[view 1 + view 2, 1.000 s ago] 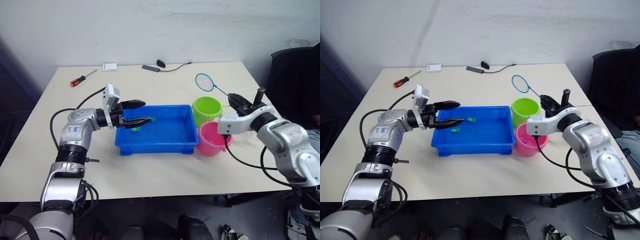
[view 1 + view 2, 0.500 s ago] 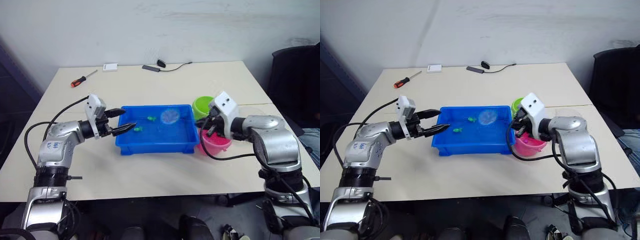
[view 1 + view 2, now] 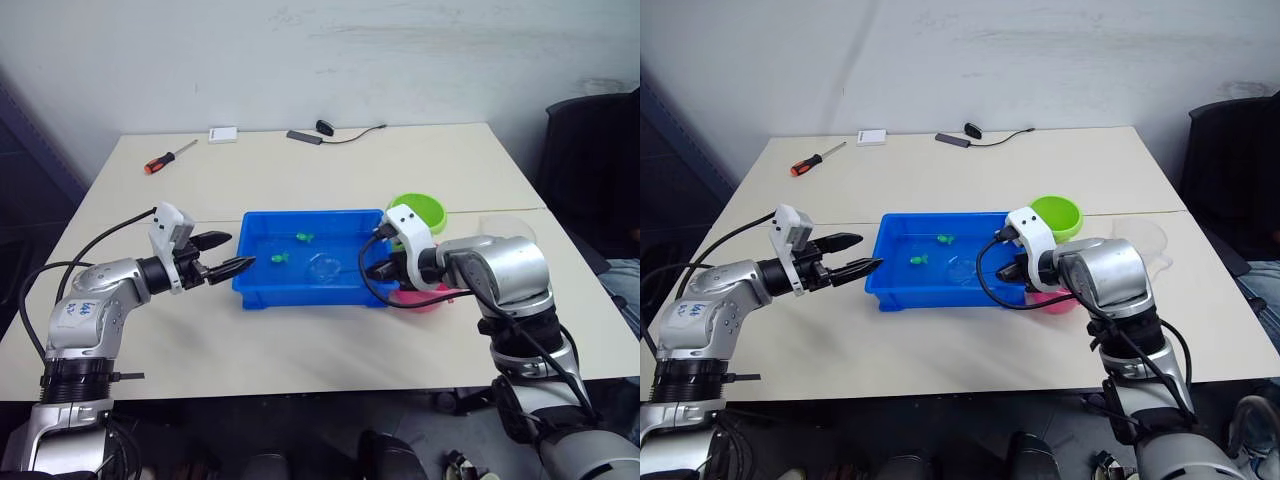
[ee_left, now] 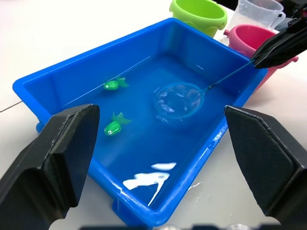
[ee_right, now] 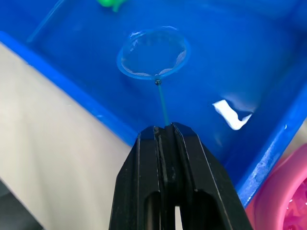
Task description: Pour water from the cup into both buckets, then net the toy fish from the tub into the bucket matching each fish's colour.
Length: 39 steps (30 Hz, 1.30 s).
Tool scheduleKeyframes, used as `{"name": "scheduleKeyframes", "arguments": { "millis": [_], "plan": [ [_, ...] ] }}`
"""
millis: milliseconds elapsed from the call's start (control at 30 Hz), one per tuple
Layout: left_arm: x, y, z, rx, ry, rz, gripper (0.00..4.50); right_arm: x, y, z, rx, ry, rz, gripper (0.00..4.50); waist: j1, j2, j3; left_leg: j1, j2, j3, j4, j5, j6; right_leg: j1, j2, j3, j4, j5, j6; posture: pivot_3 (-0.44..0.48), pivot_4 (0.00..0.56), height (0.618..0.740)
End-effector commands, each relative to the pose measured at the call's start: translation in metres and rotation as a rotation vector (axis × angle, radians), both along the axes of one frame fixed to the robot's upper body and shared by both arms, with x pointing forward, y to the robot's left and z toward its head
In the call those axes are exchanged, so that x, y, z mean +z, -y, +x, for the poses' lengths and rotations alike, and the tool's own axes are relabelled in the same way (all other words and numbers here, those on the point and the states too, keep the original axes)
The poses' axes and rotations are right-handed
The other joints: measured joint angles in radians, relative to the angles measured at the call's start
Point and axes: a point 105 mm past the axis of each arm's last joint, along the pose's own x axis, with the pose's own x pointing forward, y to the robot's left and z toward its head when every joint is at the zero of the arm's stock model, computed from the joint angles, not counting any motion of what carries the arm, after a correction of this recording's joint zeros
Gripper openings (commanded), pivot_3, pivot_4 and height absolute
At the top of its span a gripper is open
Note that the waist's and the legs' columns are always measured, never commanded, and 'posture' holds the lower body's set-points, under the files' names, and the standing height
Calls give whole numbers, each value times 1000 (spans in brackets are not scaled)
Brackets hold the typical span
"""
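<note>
Here, netting step as I read it. Right gripper, fingers clamped on thin handle of net; hoop lies low in blue tub, apart from two green toy fish near tub's far-left part, so my scoop can sweep toward them. Left gripper hovers just outside tub's left wall, fingers spread, empty. Green bucket, pink bucket, clear measuring jug grouped beside tub's right end on worktop, short carry for catch.

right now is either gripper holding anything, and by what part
The right gripper holds the net by the end of its thin handle; the left gripper is open, holding nothing.
</note>
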Motion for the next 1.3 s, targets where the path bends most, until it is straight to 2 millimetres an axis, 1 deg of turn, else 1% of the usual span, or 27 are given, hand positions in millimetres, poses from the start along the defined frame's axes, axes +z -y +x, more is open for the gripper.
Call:
{"name": "scheduleKeyframes", "arguments": {
  "millis": [33, 167, 300, 433, 700, 967, 1133, 1300],
  "plan": [
    [13, -2, -5, 1, 47, -7, 4482, 1, -7, 9, -33, 21, -5, 0, 0, 0, 0, 0, 0, 0, 0, 0, 0, 0, 0, 0, 0, 0, 0, 0, 150, 740],
    [13, -3, -9, -1, 45, -5, 4482, -5, -13, 18, -67, 16, -1, 0, -3, 0, 0, 0, 0, 0, -1, 0, 0, 0, 0, 0, 0, 0, 0, 0, 150, 740],
    [13, -5, -12, 11, 48, -1, 4482, -11, -22, 32, -96, 39, 3, 0, -6, 1, 0, 1, 0, 0, -1, 0, 0, 0, 1, 0, 0, 0, 0, 0, 150, 740],
    [13, -6, -17, 22, 47, 0, 4482, -9, -34, 44, -111, 72, 30, 0, -12, 1, 0, 1, 1, 0, -1, 0, -1, 0, 1, 0, 0, 0, 0, 0, 150, 740],
    [15, -9, -23, 35, 44, 6, 4482, -4, -52, 56, -105, 119, 85, 0, -24, 1, 0, 1, 1, 0, -2, 0, -1, 0, 0, 0, 0, 0, 0, 0, 150, 740],
    [16, -8, -22, 34, 42, 9, 4482, 5, -67, 55, -80, 124, 175, 0, -25, 1, 0, 1, 1, 0, -3, 1, -2, 0, 1, 1, 0, 0, 0, 0, 150, 740],
    [16, -6, -21, 27, 45, 6, 4482, 15, -70, 55, -74, 176, 205, 0, -24, 1, 0, 1, 1, -1, -3, 1, -2, -1, 0, 0, 0, 0, 0, 0, 150, 740],
    [17, -4, -19, 15, 52, 4, 4482, 24, -67, 50, -52, 220, 199, 0, -24, 2, 0, 1, 1, -1, -3, 1, -2, -2, 0, 0, 0, 0, 0, 0, 150, 740]
  ]
}}
